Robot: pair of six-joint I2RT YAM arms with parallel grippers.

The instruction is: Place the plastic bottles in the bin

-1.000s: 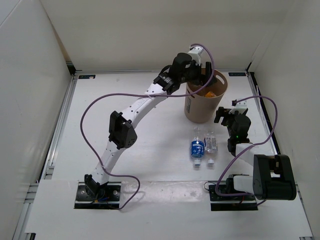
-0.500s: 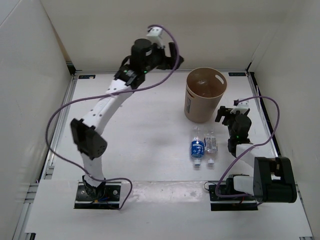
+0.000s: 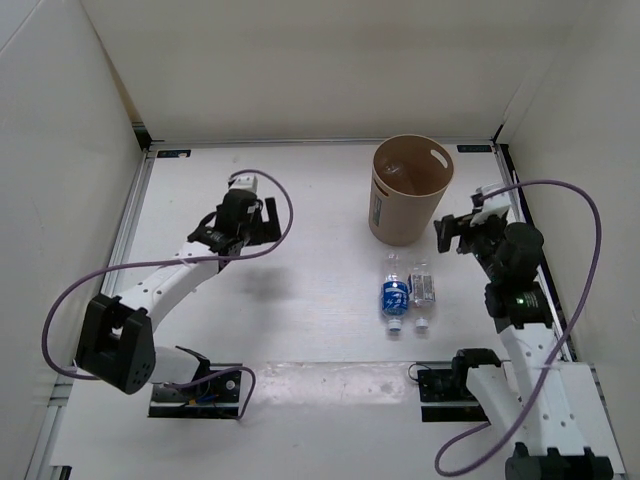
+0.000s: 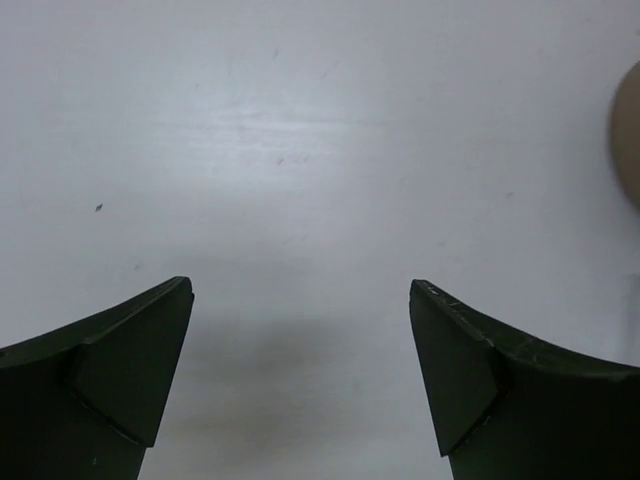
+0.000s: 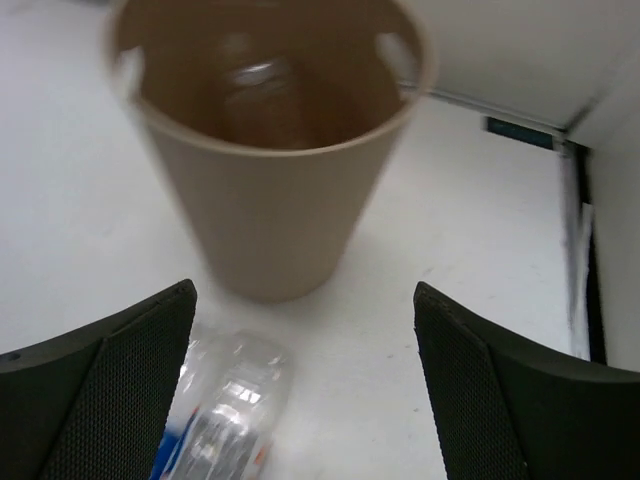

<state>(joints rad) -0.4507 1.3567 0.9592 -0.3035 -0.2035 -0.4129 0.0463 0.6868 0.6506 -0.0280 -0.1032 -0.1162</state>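
Tan bin (image 3: 405, 215), blue-labelled bottle (image 3: 395, 297), white-labelled bottle (image 3: 422, 290) near, left tool (image 4: 300, 290), right tool (image 5: 305, 288) both agape

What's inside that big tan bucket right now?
Inside the bin, the right wrist view shows the top of one clear bottle, blurred. The bin's near wall covers the bottle's lower part and the floor, so anything else lying down there cannot be seen.

Two white arms with black joints
White links are seen on the left arm (image 3: 165, 283) and right arm (image 3: 527, 345); a purple cable (image 3: 550, 183) is run along each, and black fingers (image 5: 100, 400) are fitted.
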